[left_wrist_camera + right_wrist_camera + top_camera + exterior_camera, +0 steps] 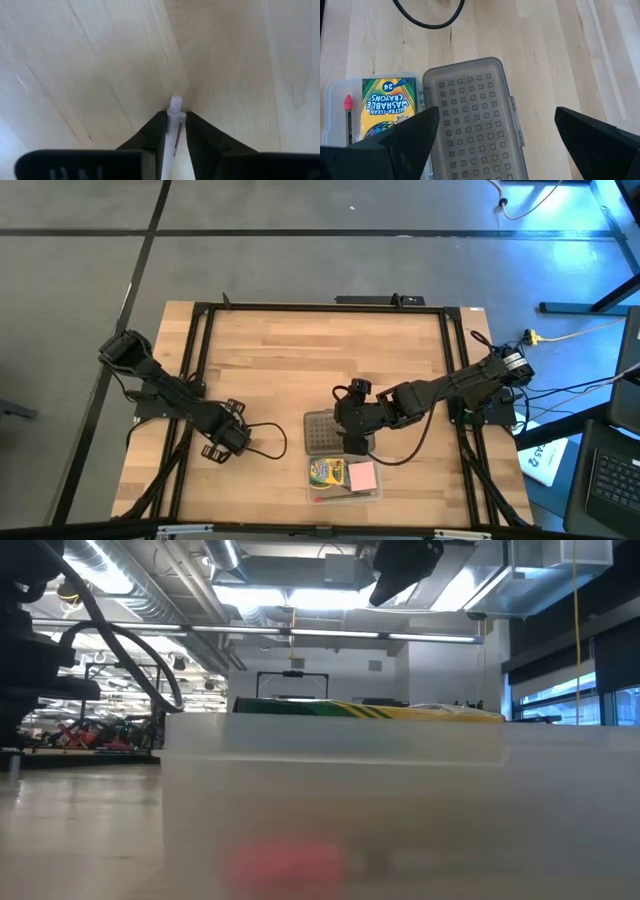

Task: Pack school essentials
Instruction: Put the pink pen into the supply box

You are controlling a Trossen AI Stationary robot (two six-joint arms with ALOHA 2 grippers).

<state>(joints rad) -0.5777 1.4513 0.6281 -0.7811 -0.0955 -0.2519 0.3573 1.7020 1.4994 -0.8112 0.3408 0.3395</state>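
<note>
My left gripper [225,442] points down at the table's near left and is shut on a pale pen [175,117], a thin white stick with a red mark. My right gripper [497,117] hangs open above the grey dotted lid [475,120], touching nothing. The lid lies flat on the table beside the clear case [345,478]. In the case lie the green-yellow crayon box [387,102], the pink pad [362,476] and a dark pencil with a red end [348,115]. Scissors and eraser do not show. My left gripper pinches the pale pen between its two fingers [155,132], coming from above and pointing down. The fingers lie across the pen, whose short end [176,104] sticks out just past them. Whether the pen rests on the wood or hangs just above it, I cannot tell.
A black cable [265,442] loops on the wood right of my left gripper. A black frame [320,306] runs round the tabletop. Bare wood [320,360] stretches over the far half. In the low view the clear case [330,810] fills the foreground.
</note>
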